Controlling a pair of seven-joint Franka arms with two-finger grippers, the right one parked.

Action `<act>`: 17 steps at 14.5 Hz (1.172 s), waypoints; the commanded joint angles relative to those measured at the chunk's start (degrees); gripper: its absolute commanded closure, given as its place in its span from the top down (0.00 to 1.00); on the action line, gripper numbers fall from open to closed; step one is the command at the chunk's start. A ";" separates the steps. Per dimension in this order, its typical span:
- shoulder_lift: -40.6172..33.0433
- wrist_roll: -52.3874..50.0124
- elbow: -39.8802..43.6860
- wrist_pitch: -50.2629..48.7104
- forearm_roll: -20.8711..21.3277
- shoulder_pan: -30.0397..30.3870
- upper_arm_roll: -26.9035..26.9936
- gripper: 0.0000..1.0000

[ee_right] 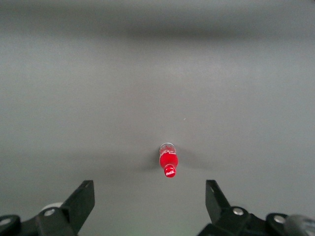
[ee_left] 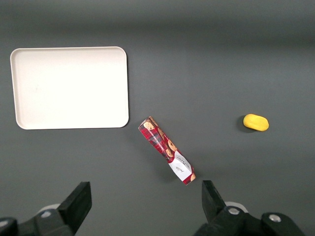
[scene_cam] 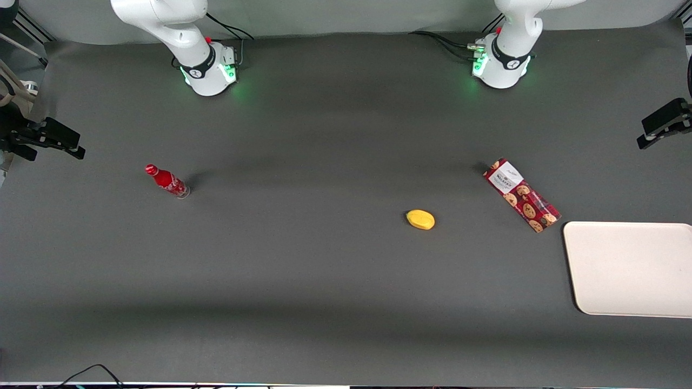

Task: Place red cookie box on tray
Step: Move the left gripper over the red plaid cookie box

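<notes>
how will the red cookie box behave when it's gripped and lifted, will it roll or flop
The red cookie box lies flat with flat faces, so it likely won't roll. Being long, it may tilt if gripped off-centre. It looks like stiff, probably light card. The open gripper is above it.

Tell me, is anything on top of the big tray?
Nothing: the tray shows only bare cream surface. The red cookie box lies on the mat beside it. The open gripper hangs above the mat, holding nothing.
</notes>
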 commanded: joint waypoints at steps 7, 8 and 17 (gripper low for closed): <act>3.89 -0.10 -4.34 0.72 0.70 -0.45 -0.13 1.00; 3.99 -3.24 -7.92 1.68 -0.34 -0.45 -0.13 1.00; 5.57 -33.58 -41.16 35.51 -1.57 -0.98 -0.22 1.00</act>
